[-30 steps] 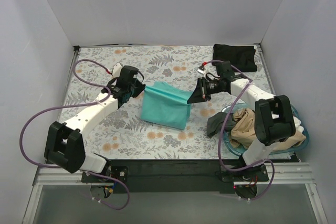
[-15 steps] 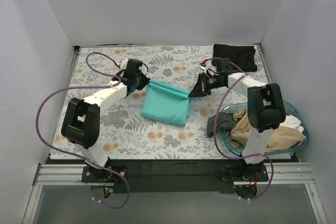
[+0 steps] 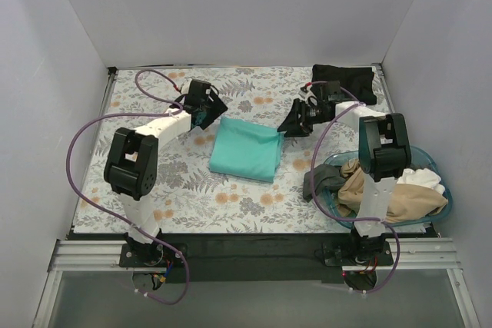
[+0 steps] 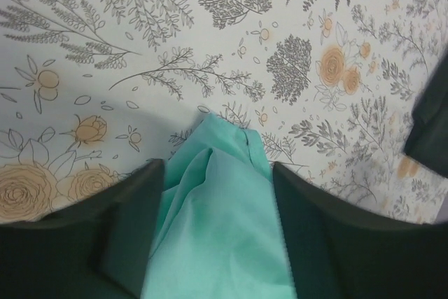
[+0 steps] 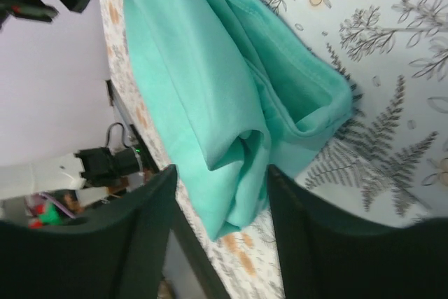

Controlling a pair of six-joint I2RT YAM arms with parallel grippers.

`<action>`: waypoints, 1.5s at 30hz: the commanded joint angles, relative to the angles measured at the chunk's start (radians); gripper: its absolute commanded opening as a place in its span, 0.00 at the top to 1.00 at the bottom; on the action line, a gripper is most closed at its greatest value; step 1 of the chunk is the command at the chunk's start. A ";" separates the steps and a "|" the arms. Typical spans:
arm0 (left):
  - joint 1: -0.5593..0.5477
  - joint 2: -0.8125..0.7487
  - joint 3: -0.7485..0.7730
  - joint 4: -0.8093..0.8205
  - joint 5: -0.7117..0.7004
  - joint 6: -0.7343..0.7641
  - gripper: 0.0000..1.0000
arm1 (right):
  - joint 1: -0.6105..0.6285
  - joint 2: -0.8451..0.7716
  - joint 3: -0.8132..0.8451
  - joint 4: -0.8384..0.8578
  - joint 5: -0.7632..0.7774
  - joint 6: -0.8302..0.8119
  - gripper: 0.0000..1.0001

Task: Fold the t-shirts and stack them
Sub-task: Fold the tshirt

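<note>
Near right, basket (image 3: 433,160) of shirts (image 3: 361,190), left end effector (image 4: 215,173), right end effector (image 5: 220,173) spread astride teal shirt (image 3: 244,150)

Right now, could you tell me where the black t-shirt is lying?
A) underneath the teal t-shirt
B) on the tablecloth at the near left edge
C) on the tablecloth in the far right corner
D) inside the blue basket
C: the black t-shirt lies on the tablecloth in the far right corner, apart from the basket and from the teal t-shirt in the middle.
</note>
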 commanded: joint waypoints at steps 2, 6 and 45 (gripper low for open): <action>0.013 -0.029 0.060 0.006 0.068 0.058 0.30 | -0.015 -0.063 0.033 0.019 0.040 0.003 0.16; 0.010 -0.099 0.021 0.006 0.117 0.064 0.25 | -0.010 -0.166 -0.036 0.019 0.106 0.002 0.02; -0.153 -0.322 -0.395 0.037 0.191 -0.022 0.25 | 0.188 -0.129 0.144 -0.045 0.503 -0.154 0.02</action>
